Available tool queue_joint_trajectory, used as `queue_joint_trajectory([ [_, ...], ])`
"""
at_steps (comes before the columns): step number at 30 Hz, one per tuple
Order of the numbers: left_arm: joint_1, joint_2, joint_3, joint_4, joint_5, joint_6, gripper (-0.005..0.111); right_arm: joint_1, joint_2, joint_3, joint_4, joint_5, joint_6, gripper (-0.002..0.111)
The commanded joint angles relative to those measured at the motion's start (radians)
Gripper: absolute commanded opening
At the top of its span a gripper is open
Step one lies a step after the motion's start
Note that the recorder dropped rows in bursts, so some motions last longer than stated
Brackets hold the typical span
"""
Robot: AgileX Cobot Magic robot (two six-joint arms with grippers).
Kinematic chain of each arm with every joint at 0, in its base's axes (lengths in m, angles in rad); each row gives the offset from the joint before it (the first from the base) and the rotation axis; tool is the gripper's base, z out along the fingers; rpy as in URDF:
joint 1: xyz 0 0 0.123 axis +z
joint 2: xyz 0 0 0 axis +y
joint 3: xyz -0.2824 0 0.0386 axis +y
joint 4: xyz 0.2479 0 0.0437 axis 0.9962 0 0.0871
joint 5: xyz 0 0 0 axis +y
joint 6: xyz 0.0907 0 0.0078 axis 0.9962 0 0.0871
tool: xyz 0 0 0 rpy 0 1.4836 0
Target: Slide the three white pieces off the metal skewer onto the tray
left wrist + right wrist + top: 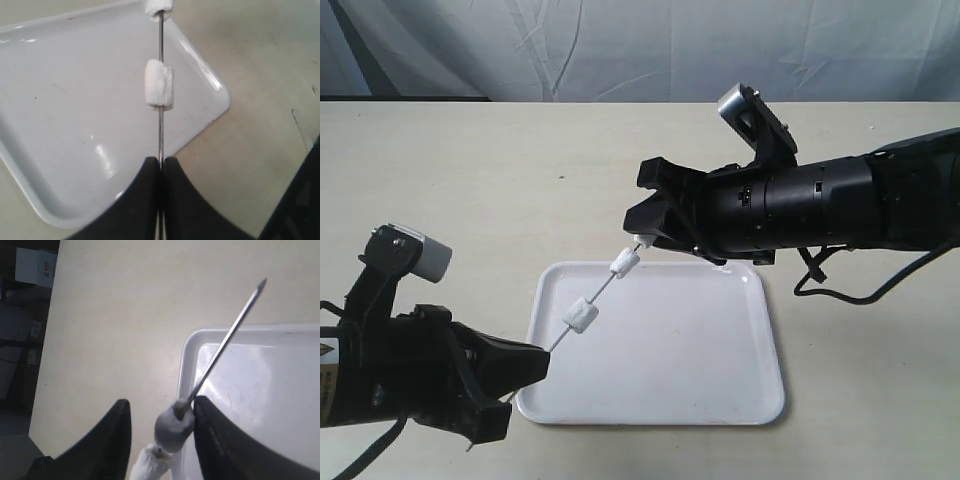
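Near left: the left gripper [542,358] sits low, just off the tray's near-left corner, with its fingers pressed together on the near end of the metal skewer [602,290] — pinching it. From there the skewer runs up and to the right, rising over the tray [700,345] toward the right gripper [638,197].

All three white pieces are threaded on the skewer:
- The near piece [580,315] hangs above the tray's left part, with bare rod between it and the left fingertips.
- The middle piece [623,264] is over the tray's far-left edge, apart from the near piece.
- The far piece [642,241] is right at the right gripper, just beside the middle piece. In the right wrist view the two look touching or nearly so.

The right gripper comes in level from the right with its jaws partly open, not closed on anything. The far piece sits between the two fingers, close against one finger [215,440] — contact unclear — and clear of the other.

The pointed tip [262,282] of the skewer pokes out past the far piece. It shows only in the right wrist view, over bare table off the tray's corner. The tray lies flat on the beige table [470,180].
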Motion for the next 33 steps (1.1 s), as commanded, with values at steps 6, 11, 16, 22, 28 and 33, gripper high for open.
queue_joint_trajectory([
  [6, -0.006, -0.006, 0.005, -0.014, 0.015, 0.007, 0.000, 0.001, 0.003, -0.005, 0.001, 0.010, -0.003, 0.038],
  [11, -0.006, -0.006, 0.005, -0.014, 0.015, 0.009, 0.000, 0.001, 0.003, -0.005, 0.001, 0.012, -0.003, 0.013],
  [16, -0.006, -0.006, 0.005, -0.010, 0.015, 0.009, 0.000, 0.001, 0.003, -0.005, 0.001, 0.005, -0.003, 0.005],
  [22, -0.006, -0.006, 0.010, 0.010, -0.002, 0.005, 0.000, 0.001, 0.003, -0.005, 0.001, -0.030, 0.001, 0.016],
  [28, -0.006, -0.006, 0.032, 0.054, 0.002, -0.026, 0.000, 0.001, 0.003, -0.005, 0.001, -0.063, 0.001, 0.015],
  [33, -0.006, -0.008, 0.059, 0.052, -0.006, -0.026, 0.000, 0.001, 0.003, -0.005, 0.001, -0.094, 0.001, 0.015],
])
